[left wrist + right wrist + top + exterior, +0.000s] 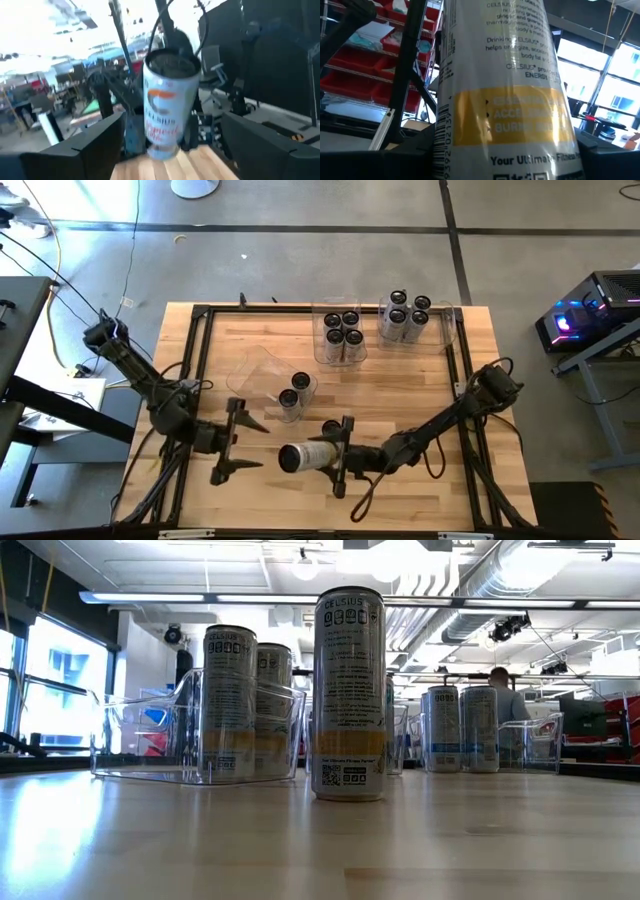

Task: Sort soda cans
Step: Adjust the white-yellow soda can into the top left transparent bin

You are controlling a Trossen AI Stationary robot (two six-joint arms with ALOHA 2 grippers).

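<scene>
The right claw is clamped on a soda can, held roughly upright above the near middle of the desk — its dark top tips toward the left arm. The left claw is moving just beside it, fingers spread apart and empty. Two cans stand in a clear bin at mid-desk. At the far edge, two more bins hold groups of upright cans — the second group sits to their right.

A soda can is held roughly upright in the right gripper; the left gripper is spread open just beside it.
</scene>
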